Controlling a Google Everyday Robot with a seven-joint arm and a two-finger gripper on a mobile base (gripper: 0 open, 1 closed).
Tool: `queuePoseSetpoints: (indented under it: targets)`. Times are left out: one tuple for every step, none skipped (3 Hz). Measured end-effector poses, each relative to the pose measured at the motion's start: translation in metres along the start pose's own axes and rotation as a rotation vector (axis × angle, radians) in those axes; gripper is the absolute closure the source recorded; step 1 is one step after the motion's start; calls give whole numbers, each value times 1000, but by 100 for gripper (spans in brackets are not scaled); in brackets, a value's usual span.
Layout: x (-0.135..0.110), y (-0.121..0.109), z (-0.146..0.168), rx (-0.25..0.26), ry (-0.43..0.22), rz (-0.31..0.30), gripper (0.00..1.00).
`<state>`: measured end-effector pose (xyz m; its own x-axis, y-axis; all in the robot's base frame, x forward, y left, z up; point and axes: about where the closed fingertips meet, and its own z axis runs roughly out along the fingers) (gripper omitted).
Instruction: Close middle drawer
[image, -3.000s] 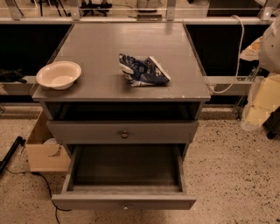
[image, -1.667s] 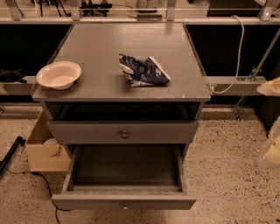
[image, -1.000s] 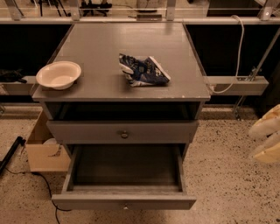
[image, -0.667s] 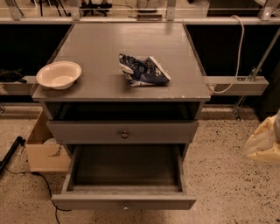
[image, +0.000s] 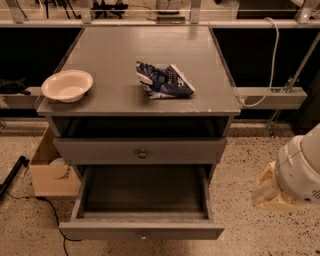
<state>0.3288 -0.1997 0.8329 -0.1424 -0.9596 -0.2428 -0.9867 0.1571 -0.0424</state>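
Observation:
The middle drawer (image: 141, 231) of the grey cabinet is pulled far out toward me. Its flat front panel has a small knob at the centre, and its bare grey box (image: 144, 190) is empty. Above it, a drawer with a taller front and a dark round knob (image: 142, 154) is shut. My gripper (image: 269, 191) shows as a cream shape under the white arm housing (image: 300, 170). It hangs low over the floor, right of the cabinet, level with the open drawer and apart from it.
On the cabinet top (image: 115, 60) stand a cream bowl (image: 67, 85) at the left and a blue chip bag (image: 162, 80) near the middle. A cardboard box (image: 47, 172) sits on the floor at the left. A white cable and a rail (image: 270, 97) are behind at the right.
My arm has come down from the upper right edge to the lower right, near the floor beside the cabinet. The drawers, bowl and bag have not moved.

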Motion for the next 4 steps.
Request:
queuePoseSetpoints:
  targets:
    - [0,1,1,-3,1,0,100]
    - [-2,5,22,-49,-17,11,100]
    - [-17,31,85,-177,-70,16,100]
    - [-26,45,117,-235,-91,12,100]
